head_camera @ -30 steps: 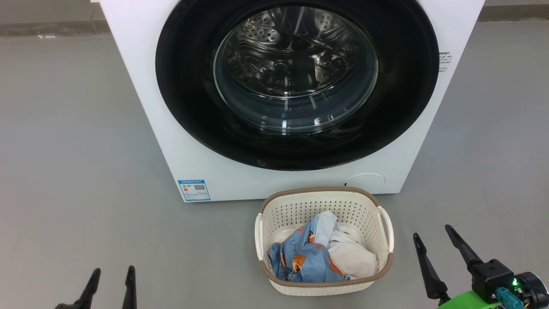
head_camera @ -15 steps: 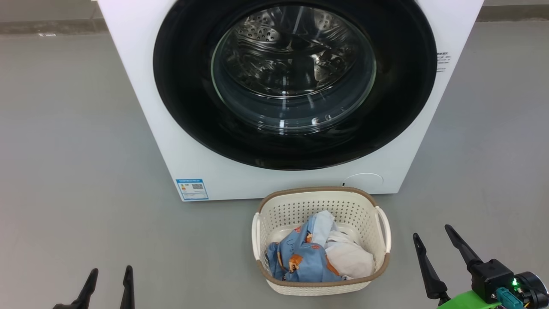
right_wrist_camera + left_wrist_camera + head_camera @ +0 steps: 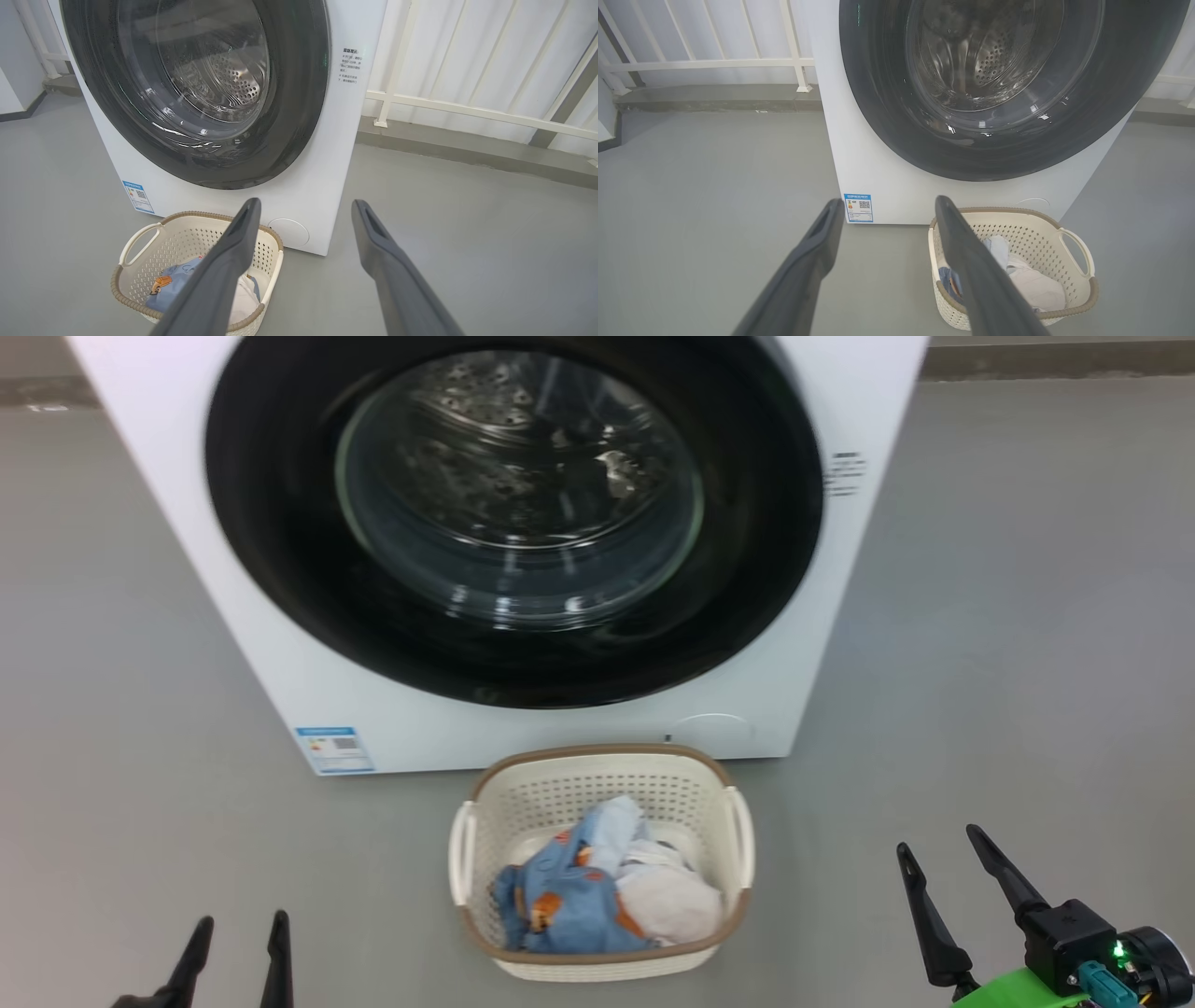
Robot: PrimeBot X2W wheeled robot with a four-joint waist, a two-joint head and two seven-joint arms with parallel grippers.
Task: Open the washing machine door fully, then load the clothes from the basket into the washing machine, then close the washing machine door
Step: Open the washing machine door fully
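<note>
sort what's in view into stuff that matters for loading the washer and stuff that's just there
For the job:
washing machine
door, closed
basket
blue bear-print garment and white garment, both in the basket
left gripper and right gripper, both open and empty

Just there:
blue label sticker
white railing
grey floor

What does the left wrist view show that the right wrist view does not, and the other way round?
Left wrist view, not the right: the open, empty left gripper, with the blue label between its fingers. Right wrist view, not the left: the open, empty right gripper, the printed text on the washing machine, and an orange bear print on the clothes. Both: the washing machine, its door closed, the basket holding the clothes, the blue label, a white railing.
</note>
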